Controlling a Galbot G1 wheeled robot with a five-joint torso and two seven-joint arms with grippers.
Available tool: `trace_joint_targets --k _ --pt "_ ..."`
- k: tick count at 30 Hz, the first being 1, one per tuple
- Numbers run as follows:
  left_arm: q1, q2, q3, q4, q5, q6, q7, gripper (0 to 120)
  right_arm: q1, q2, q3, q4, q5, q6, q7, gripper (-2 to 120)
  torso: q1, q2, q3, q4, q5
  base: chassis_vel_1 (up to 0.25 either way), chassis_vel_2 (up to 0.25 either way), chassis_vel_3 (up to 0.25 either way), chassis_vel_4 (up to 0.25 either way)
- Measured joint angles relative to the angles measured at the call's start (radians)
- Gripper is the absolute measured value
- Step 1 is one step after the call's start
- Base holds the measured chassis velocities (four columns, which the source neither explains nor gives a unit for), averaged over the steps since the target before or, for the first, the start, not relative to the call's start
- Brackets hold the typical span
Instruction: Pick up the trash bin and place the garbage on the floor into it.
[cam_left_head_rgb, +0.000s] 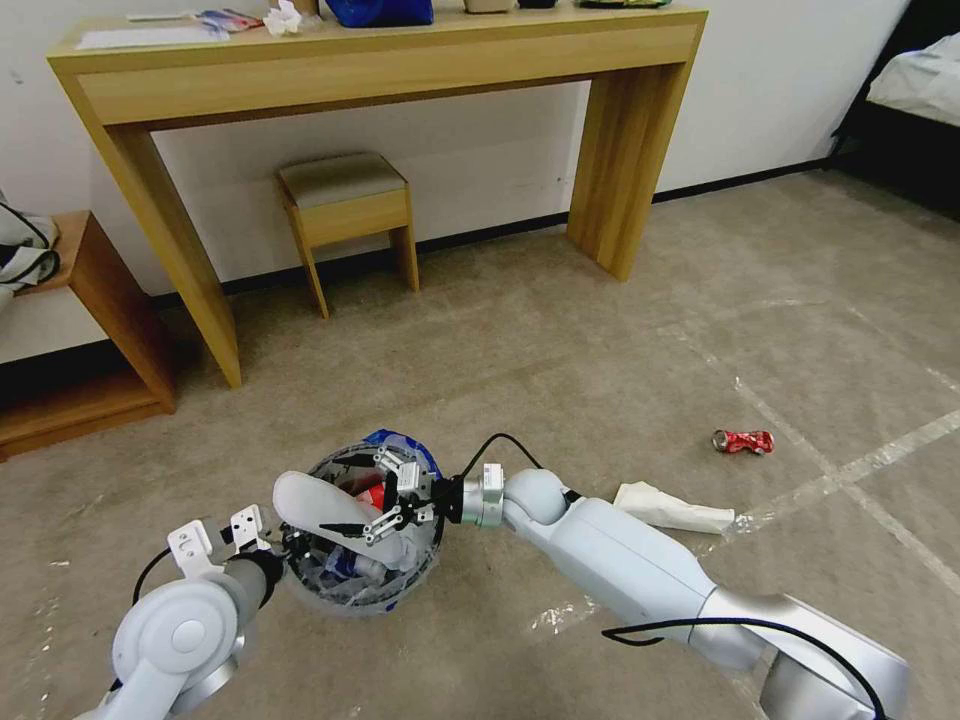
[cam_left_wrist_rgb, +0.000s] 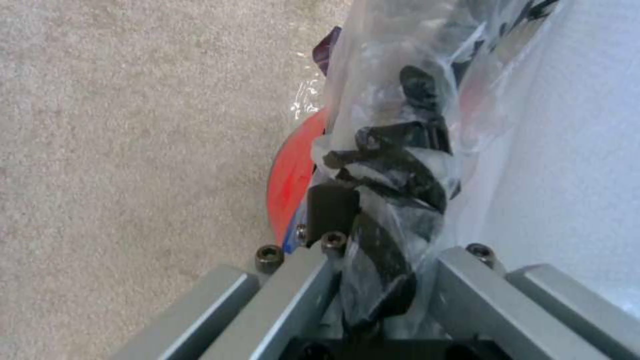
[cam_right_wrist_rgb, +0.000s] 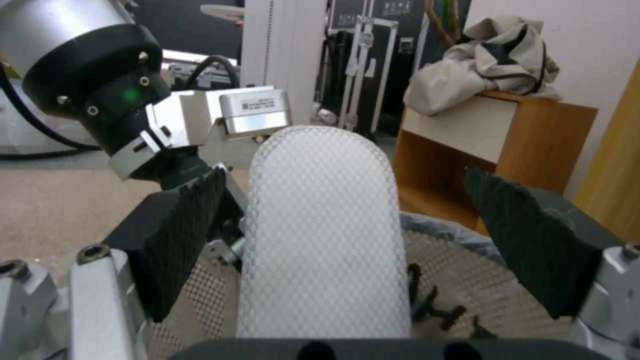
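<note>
In the head view the trash bin (cam_left_head_rgb: 350, 598), a grey mesh basket lined with a printed clear bag, hangs low in front of me. My left gripper (cam_left_head_rgb: 285, 545) is shut on its near rim; the left wrist view has the fingers (cam_left_wrist_rgb: 320, 280) clamping the bag (cam_left_wrist_rgb: 393, 150) and rim (cam_left_wrist_rgb: 293, 180). A flat white slipper (cam_left_head_rgb: 310, 500) sticks out of the bin. My right gripper (cam_left_head_rgb: 395, 495) hovers over the bin, open, its pads (cam_right_wrist_rgb: 190, 235) standing apart from the slipper (cam_right_wrist_rgb: 323, 225). On the floor (cam_left_head_rgb: 600, 350) lie a crushed red can (cam_left_head_rgb: 743, 441) and a white tissue (cam_left_head_rgb: 672, 508).
A wooden console table (cam_left_head_rgb: 380, 60) stands against the far wall with a small stool (cam_left_head_rgb: 345, 215) under it. A low wooden shelf (cam_left_head_rgb: 90, 350) is at the left, a bed (cam_left_head_rgb: 920, 90) at the far right. Pale tape lines (cam_left_head_rgb: 800, 490) cross the carpet.
</note>
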Motion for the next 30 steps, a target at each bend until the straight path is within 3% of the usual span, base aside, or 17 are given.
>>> trace_joint_targets --k 12,21,27,30 --pt "-0.009 0.003 0.005 0.009 -0.004 0.000 -0.007 0 0.004 -0.042 0.016 0.026 0.019 0.000 -0.001 93 0.000 0.000 0.000 0.0000 0.0001 0.000 0.000 0.000 0.000" --pt "-0.009 0.006 0.005 0.019 -0.010 0.000 -0.011 0 0.036 -0.091 0.099 0.133 0.138 -0.026 -0.014 98 0.000 0.000 0.000 0.0001 0.0002 0.000 0.000 0.000 0.000" --pt "-0.010 0.010 0.003 0.022 -0.019 0.001 -0.016 0 0.060 -0.169 0.206 0.222 0.207 -0.052 0.052 100 0.000 0.000 0.000 0.0000 0.0001 0.000 0.000 0.000 0.000" --pt "-0.010 0.014 0.000 0.022 -0.024 0.002 -0.017 0 0.059 -0.220 0.253 0.259 0.229 -0.043 0.131 100 0.000 0.000 0.000 -0.0001 0.0002 0.000 0.000 0.000 0.000"
